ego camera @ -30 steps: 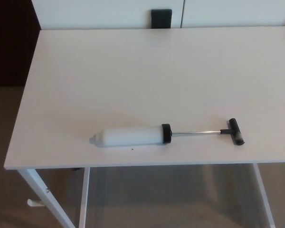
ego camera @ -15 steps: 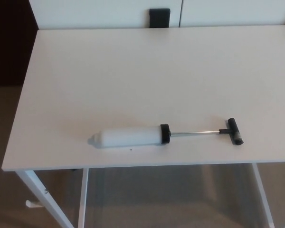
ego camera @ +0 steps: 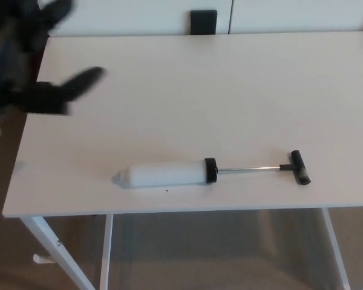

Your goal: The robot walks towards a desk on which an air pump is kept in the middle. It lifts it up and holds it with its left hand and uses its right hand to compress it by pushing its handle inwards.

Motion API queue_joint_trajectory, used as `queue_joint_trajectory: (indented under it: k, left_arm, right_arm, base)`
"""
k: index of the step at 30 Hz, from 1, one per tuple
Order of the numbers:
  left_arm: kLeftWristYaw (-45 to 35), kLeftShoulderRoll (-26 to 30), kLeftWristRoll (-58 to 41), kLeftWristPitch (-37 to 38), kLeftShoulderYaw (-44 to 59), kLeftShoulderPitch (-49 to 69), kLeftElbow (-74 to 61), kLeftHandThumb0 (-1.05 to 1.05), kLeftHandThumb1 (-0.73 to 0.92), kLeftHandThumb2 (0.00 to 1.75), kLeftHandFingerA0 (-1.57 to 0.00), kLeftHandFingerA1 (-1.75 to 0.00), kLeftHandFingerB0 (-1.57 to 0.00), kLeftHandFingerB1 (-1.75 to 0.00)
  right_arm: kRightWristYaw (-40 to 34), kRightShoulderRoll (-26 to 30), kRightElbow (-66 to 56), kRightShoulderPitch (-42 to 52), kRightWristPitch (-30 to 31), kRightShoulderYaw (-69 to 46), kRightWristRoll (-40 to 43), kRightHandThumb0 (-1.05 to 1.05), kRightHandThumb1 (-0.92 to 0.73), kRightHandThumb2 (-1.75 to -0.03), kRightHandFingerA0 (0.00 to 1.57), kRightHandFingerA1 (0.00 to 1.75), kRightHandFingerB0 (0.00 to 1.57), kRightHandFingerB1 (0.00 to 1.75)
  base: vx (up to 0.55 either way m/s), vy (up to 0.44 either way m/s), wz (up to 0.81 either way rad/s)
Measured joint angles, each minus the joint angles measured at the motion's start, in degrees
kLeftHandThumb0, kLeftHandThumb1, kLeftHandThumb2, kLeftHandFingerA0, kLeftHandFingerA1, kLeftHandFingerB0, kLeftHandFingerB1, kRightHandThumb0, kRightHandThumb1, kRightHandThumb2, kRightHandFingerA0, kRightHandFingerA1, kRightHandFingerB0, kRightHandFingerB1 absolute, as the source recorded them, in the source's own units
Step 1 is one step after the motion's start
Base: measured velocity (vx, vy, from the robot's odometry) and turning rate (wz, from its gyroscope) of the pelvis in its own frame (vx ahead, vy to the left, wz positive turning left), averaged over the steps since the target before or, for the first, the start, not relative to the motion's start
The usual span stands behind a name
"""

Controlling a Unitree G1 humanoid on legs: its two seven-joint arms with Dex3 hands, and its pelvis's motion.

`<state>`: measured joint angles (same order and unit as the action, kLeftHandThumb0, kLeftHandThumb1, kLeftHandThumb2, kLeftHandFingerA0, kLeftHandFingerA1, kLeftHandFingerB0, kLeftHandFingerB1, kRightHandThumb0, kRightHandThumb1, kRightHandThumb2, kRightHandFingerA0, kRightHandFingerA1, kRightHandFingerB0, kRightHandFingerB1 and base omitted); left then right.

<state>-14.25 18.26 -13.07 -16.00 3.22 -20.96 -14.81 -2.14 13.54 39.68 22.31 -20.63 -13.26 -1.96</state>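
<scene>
Left hand (ego camera: 33, 66), blurred with fingers spread, hovers at ten o'clock from the air pump (ego camera: 169, 173) lying on the desk (ego camera: 230, 90)

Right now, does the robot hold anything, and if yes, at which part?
Nothing is held. The left hand is open above the table's left edge, apart from the pump, which lies flat on the table. The right hand is not in view.

Left robot hand (ego camera: 39, 72) blurred at upper left, fingers spread, holding nothing.

No readable text, label or number anywhere.
</scene>
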Motion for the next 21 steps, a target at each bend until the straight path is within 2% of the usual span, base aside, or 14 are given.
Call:
queue_joint_trajectory:
  k: [1, 4, 5, 9, 10, 11, 12, 13, 15, 21]
  left_arm:
    - [0.00, 0.00, 0.00, 0.00, 0.00, 0.00, 0.00, -0.33, 0.25, 0.85, -0.01, -0.49, 0.00, -0.48]
    - [-0.19, -0.93, 2.70, -0.49, -5.63, -2.39, 2.27, -0.33, 0.25, 0.85, -0.01, -0.49, 0.00, -0.48]
    - [-0.31, -1.12, 3.90, -0.69, -8.05, -3.32, 3.36, -0.63, 0.39, 0.75, -0.09, -0.42, 0.00, -0.32]
    - [-0.49, -1.33, 5.97, -1.14, -12.10, -4.56, 5.16, -0.63, 0.39, 0.76, -0.09, -0.42, 0.00, -0.32]
    - [-0.49, -1.34, 6.07, -1.15, -12.31, -4.66, 5.28, -0.69, 0.42, 0.70, -0.11, -0.38, -0.07, -0.32]
    - [-0.71, -1.40, 8.25, -1.68, -15.86, -5.76, 6.84, -0.69, 0.42, 0.70, -0.11, -0.38, -0.07, -0.32]
    - [-0.71, -1.40, 8.25, -1.68, -15.86, -5.76, 6.84, -0.33, 0.24, 0.85, -0.01, -0.49, 0.00, -0.47]
    - [-0.91, -1.37, 10.29, -2.02, -19.57, -7.06, 8.67, -0.33, 0.24, 0.85, -0.01, -0.49, 0.00, -0.47]
    - [-1.02, -1.35, 11.61, -2.29, -21.81, -7.59, 9.67, -0.33, 0.23, 0.84, -0.01, -0.49, 0.00, -0.47]
    - [-1.54, -0.95, 15.74, -3.00, -28.73, -9.30, 12.99, -0.34, 0.24, 0.85, 0.00, -0.48, 0.00, -0.47]
  right_arm:
    - [0.00, 0.00, 0.00, 0.00, 0.00, 0.00, 0.00, -0.35, -0.63, -0.59, 0.81, 0.49, 0.65, 0.43]
    - [0.00, 0.00, -0.02, 0.01, 0.01, 0.10, 0.00, -0.34, -0.63, -0.58, 0.81, 0.49, 0.64, 0.43]
    - [0.00, 0.00, -0.03, 0.00, 0.01, 0.12, 0.00, -0.33, -0.64, -0.59, 0.79, 0.48, 0.63, 0.43]
    - [0.01, 0.00, -0.03, -0.04, 0.01, 0.17, 0.00, -0.35, -0.64, -0.59, 0.80, 0.49, 0.63, 0.43]
    - [0.01, 0.00, -0.03, -0.03, 0.01, 0.18, 0.00, -0.34, -0.64, -0.59, 0.80, 0.48, 0.63, 0.43]
    - [0.01, 0.00, -0.02, -0.03, 0.01, 0.21, 0.00, -0.34, -0.64, -0.59, 0.80, 0.48, 0.63, 0.43]
    - [0.01, 0.00, -0.02, -0.03, 0.01, 0.21, 0.00, -0.32, -0.62, -0.59, 0.81, 0.50, 0.64, 0.45]
    - [0.01, 0.00, -0.07, 0.07, 0.02, 0.27, -0.01, -0.32, -0.62, -0.59, 0.81, 0.50, 0.64, 0.45]
    - [0.01, 0.00, -0.17, 0.06, 0.02, 0.32, -0.01, -0.31, -0.64, -0.59, 0.82, 0.50, 0.68, 0.45]
    - [0.01, 0.00, -0.19, 0.08, 0.01, 0.53, -0.01, -0.35, -0.63, -0.59, 0.81, 0.48, 0.64, 0.43]
  base:
    - [0.00, 0.000, 0.00]
    - [0.00, 0.000, 0.00]
    - [0.00, 0.000, 0.00]
    - [0.00, 0.000, 0.00]
    - [0.00, 0.000, 0.00]
    - [0.00, 0.000, 0.00]
    - [0.00, 0.000, 0.00]
    - [0.00, 0.000, 0.00]
    - [0.00, 0.000, 0.00]
    - [0.00, 0.000, 0.00]
